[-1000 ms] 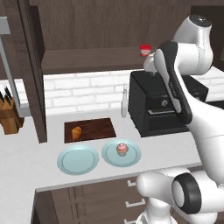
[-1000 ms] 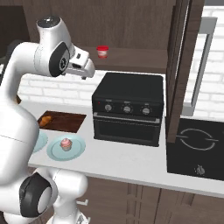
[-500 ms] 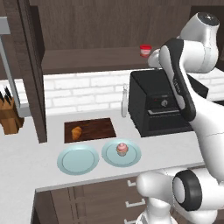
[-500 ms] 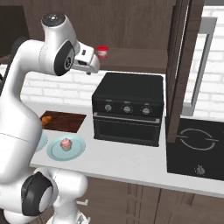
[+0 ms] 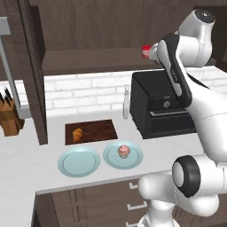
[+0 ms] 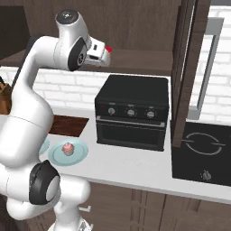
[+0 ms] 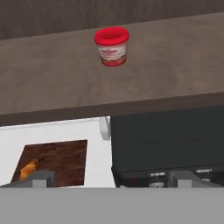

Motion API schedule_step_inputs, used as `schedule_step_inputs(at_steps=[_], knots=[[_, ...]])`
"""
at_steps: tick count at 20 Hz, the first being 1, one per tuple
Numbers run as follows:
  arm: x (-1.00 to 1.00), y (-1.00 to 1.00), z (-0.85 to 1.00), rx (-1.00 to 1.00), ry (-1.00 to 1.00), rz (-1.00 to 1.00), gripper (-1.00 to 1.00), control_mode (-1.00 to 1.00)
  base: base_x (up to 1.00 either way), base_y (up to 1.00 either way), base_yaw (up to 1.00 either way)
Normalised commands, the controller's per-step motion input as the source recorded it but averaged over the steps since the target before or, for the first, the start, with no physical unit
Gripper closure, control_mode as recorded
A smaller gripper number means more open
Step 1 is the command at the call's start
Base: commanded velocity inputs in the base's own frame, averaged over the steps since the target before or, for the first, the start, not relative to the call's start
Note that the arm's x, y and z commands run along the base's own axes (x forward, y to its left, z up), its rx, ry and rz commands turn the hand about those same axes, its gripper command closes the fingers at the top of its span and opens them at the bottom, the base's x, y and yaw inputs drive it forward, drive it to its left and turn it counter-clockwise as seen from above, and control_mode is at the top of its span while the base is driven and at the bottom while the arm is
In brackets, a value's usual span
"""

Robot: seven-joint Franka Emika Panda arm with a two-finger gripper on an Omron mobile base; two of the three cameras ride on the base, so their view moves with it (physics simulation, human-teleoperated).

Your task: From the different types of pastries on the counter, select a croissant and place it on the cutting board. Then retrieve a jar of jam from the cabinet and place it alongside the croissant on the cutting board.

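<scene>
The croissant (image 5: 77,134) lies on the left part of the dark cutting board (image 5: 95,131) on the counter (image 5: 26,155); the hand view shows the croissant (image 7: 29,169) and cutting board (image 7: 57,159) at lower left. A pink-frosted cupcake (image 5: 123,151) sits on a blue plate (image 5: 135,157). The red jar of jam (image 7: 112,46) stands upright on the cabinet shelf (image 7: 52,83). My gripper (image 7: 113,178) is open and empty, held up in front of the shelf edge, short of the jar. From the left base, the jar of jam (image 5: 145,51) shows just left of my gripper (image 5: 154,52).
A black toaster oven (image 5: 162,106) stands directly below the hand. Beside it is a slim white bottle (image 5: 126,103). An empty blue plate (image 5: 80,162) lies at the front, a knife block (image 5: 9,119) at far left. A dark upright panel (image 6: 185,72) and a cooktop (image 6: 203,151) are to the right.
The hand has risen and moved closer to the jar on the shelf. Croissant, cupcake and plates have not moved.
</scene>
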Motion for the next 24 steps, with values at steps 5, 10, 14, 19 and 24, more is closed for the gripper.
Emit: schedule_step_inputs(at_steps=[5,10,14,19,24], knots=[[0.68,-0.01,0.07,0.00,0.00,0.00,-1.00,-1.00,0.00,0.00,0.00],[0.50,0.03,0.00,0.00,0.00,0.01,-1.00,-1.00,0.00,0.00,0.00],[0.31,0.00,-0.01,0.00,0.00,0.02,-1.00,-1.00,0.00,0.00,0.00],[0.56,-0.04,0.00,-0.02,-0.01,0.00,-1.00,-1.00,0.00,0.00,0.00],[0.34,0.00,0.00,-0.01,0.00,-0.01,-1.00,-1.00,0.00,0.00,0.00]])
